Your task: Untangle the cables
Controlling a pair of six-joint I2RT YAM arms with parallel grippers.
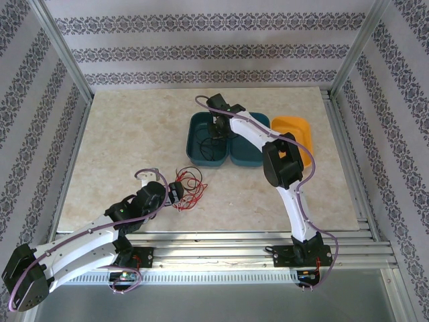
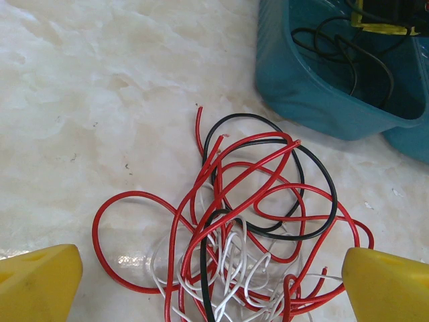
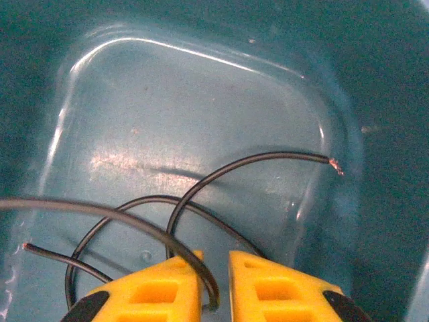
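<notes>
Right gripper (image 3: 214,268) is hanging low inside a teal tray (image 3: 134,100), with its yellow fingers (image 3: 167,288) standing only a narrow gap apart. One bend of the black cable (image 3: 201,201) is dipping into that gap. The gap is showing wider than the wire, so the pads are not pinching it. This cable is lying in loose loops on the tray floor, and one stripped end is pointing toward the far right corner of the tray.

The other cables (image 2: 248,228) are sitting in a tangle on the table (image 2: 100,100), just in front of the teal tray's near wall (touching nothing but each other and the tabletop). Red loops are sprawling widest, a black ring is crossing through them, and thin white strands are bunching underneath on the near side. The left gripper (image 2: 211,275) is hovering right over this tangle with its jaws spread wide, one yellow fingertip on each side of the pile and neither touching a wire.

From above, the tangle (image 1: 191,188) is lying just beside the left gripper (image 1: 175,193), near the middle of the marble table. The right gripper (image 1: 216,131) is reaching down into the left teal tray (image 1: 194,144). A second teal tray (image 1: 244,157) is touching the first on its right, and an orange tray (image 1: 298,131) is sitting beyond that.
</notes>
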